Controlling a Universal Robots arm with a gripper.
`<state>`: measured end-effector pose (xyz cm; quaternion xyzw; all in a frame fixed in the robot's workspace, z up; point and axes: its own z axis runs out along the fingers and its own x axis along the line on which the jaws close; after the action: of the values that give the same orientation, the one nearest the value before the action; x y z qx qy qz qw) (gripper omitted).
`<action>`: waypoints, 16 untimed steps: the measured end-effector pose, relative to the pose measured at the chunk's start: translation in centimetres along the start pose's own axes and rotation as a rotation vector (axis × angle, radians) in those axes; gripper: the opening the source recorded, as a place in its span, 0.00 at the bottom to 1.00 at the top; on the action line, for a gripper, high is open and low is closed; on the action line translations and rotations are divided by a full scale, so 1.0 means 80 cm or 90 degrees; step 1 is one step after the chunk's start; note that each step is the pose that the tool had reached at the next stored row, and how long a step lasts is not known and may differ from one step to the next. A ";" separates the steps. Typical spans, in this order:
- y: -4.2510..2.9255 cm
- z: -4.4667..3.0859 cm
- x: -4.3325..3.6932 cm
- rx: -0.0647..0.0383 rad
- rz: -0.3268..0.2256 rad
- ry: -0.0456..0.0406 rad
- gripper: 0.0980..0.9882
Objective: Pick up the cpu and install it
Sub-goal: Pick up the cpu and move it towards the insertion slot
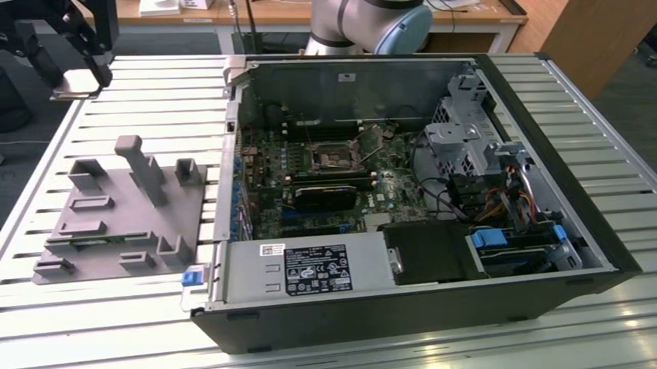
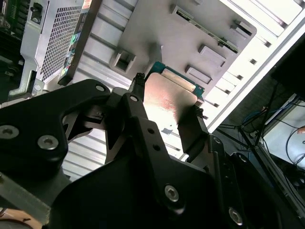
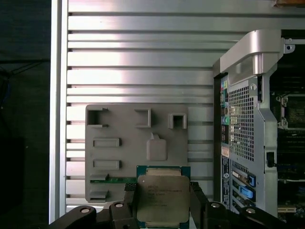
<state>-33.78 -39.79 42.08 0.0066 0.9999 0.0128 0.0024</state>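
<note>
Slatted metal table point(image 3: 138, 57) under everything. I see the gripper point(image 2: 167, 94) clamped on the cpu point(image 3: 162, 200) by two opposite edges, held clear of the table near the grey fixture point(image 3: 128, 143). Open computer case point(image 1: 411, 307) sits beyond, with its socket point(image 1: 337, 157) mid-board.

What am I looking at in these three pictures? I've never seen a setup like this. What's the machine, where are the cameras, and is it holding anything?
The machine is a grey robot arm that ends in a black two-fingered gripper. The exterior view comes from a camera off the arm. Both wrist views come from cameras riding on the arm.

On the slatted metal table lie an open dark computer case, with its motherboard exposed, and a grey plastic fixture with upright posts.

The gripper is shut on the cpu, a small flat silvery square chip with a green rim. It holds the chip outside the case, toward the exterior view's left.
</note>
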 end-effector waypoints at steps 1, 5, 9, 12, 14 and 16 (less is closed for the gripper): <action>0.0001 0.0000 -0.001 0.000 0.000 0.0000 0.49; 0.0006 0.0000 -0.006 0.000 0.000 0.0000 0.49; 0.0011 0.0000 -0.010 0.000 0.000 0.0000 0.49; 0.0013 0.0001 -0.013 0.000 0.000 0.0000 0.49; 0.0015 0.0001 -0.015 0.000 0.000 0.0000 0.49; 0.0016 0.0002 -0.017 0.000 0.000 0.0000 0.49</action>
<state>-32.42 -39.68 42.08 0.0066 0.9999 0.0128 0.0025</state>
